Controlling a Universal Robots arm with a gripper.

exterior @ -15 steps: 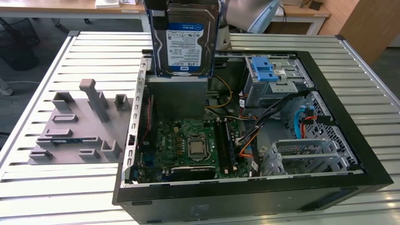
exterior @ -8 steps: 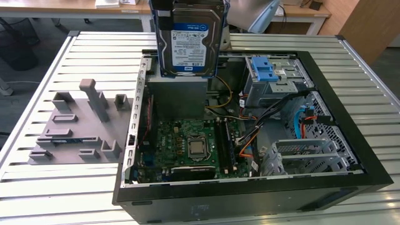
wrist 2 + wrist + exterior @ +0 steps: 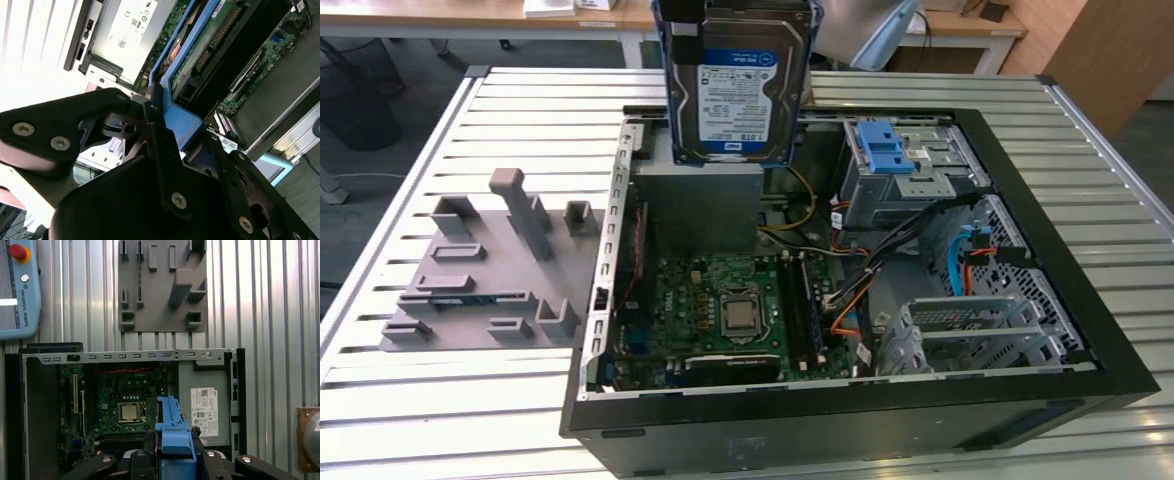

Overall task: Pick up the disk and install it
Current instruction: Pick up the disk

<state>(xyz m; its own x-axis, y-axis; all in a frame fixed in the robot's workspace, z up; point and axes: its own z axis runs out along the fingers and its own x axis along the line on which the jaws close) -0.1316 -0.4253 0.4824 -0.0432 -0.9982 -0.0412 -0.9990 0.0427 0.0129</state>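
The disk [image 3: 736, 88] hangs upright in the air over the far side of the open computer case [image 3: 1067, 330], its white-and-blue label facing the exterior camera and its blue frame around the edges. In both wrist views my gripper [image 3: 181, 121] [image 3: 175, 452] is shut on the blue frame's end, with black fingers [image 3: 152, 102] pressed against it. The disk [image 3: 210, 47] shows its circuit-board underside in the second wrist view, and its blue frame edge [image 3: 172, 422] shows in the first wrist view. It sits above the grey power-supply box [image 3: 700, 205].
Inside the case lie the motherboard [image 3: 720, 310], cables and a drive cage with a bare blue bracket [image 3: 886, 150]. A grey fixture [image 3: 494, 270] stands on the slatted table [image 3: 454, 400] at the exterior view's left. A teach pendant [image 3: 17, 287] rests on the table.
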